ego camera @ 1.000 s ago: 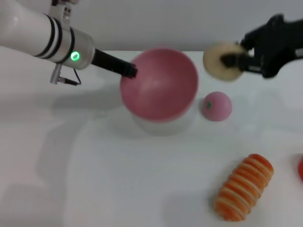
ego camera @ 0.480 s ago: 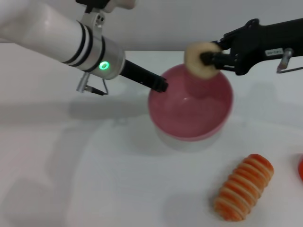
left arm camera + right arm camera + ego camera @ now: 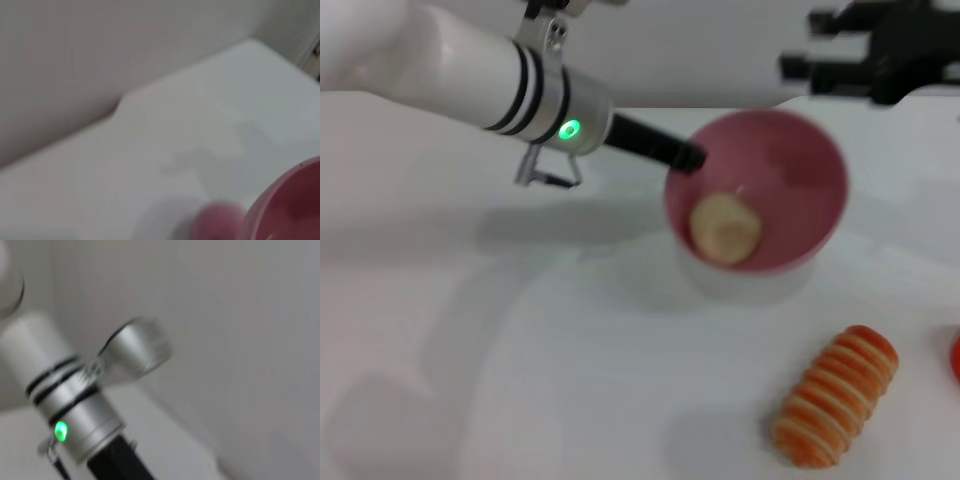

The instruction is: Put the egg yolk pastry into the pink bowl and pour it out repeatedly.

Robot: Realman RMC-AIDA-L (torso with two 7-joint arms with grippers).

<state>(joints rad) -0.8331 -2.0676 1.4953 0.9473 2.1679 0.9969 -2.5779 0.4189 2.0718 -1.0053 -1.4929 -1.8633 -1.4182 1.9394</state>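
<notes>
Tabletop (image 3: 470,380): white, carries some items.
Pink bowl (image 3: 800,170): raised off tabletop, tilted, mouth facing camera and slightly up; rim also visible in left wrist view (image 3: 295,205).
Left end effector (image 3: 688,157): clenched on bowl rim at its left edge, arm reaching in from upper left.
Right end effector (image 3: 800,55): above and behind bowl, fingers spread, released, holding nothing.
Striped roll (image 3: 835,397): on tabletop near front right, long axis diagonal.
Egg yolk pastry (image 3: 725,227): inside bowl, resting against lower left wall; rounded, no clear long axis.
</notes>
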